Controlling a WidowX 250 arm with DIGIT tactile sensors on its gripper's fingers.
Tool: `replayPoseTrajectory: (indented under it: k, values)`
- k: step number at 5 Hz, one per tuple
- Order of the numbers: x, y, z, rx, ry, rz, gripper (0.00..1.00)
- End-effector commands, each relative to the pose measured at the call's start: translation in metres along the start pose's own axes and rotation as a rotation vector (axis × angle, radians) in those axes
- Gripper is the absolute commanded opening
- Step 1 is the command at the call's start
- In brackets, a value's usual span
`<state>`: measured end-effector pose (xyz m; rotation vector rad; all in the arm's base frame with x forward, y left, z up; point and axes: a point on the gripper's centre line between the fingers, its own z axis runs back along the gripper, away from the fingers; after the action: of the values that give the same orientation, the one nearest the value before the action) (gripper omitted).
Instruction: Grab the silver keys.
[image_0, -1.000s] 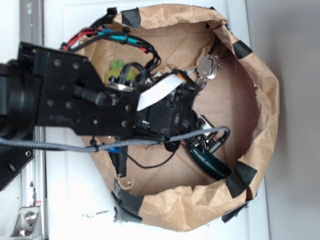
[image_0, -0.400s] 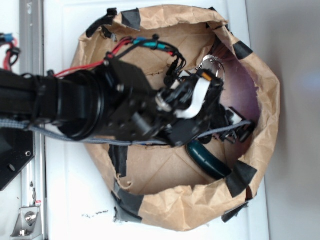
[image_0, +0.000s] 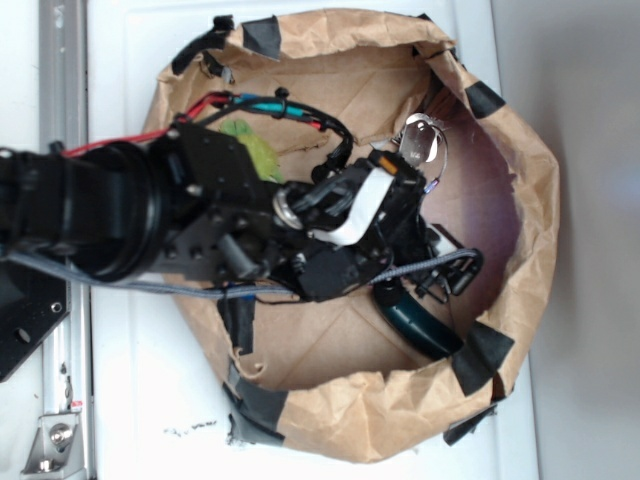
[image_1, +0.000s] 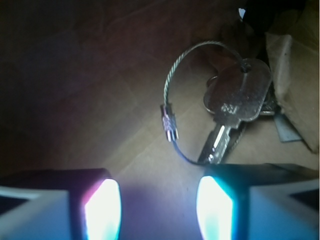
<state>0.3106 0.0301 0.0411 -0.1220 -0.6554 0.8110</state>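
Wrist view, open hand (image_1: 159, 207), silver keys (image_1: 235, 102) ahead

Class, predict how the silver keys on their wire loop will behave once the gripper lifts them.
The silver keys hang on a thin wire loop, so they will probably dangle and swing. The flat shiny blades look hard and smooth, so likely slippery. Lying flat on the paper, they won't roll, but offer little edge to pinch.

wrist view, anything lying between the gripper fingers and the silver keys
Nothing. In the wrist view only bare brown paper lies between the open gripper and the silver keys; the key tips sit just ahead of the right-hand finger.
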Motion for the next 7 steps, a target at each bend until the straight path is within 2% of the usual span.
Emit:
replayPoseTrajectory:
  k: [1,2,3,4,5,6,7]
  values:
    - [0.016,-0.002,0.014,-0.033,-0.058,0.012,0.00]
    - [0.018,-0.002,0.011,-0.018,-0.081,0.026,0.00]
    - [0.019,-0.001,0.006,0.030,-0.131,0.060,1.00]
    - [0.017,-0.002,-0.007,0.084,-0.145,0.023,1.00]
    - [0.012,0.001,-0.013,0.174,-0.165,0.016,1.00]
    - [0.012,0.001,-0.025,0.207,-0.191,0.026,1.00]
    - [0.013,0.001,-0.026,0.205,-0.178,0.037,1.00]
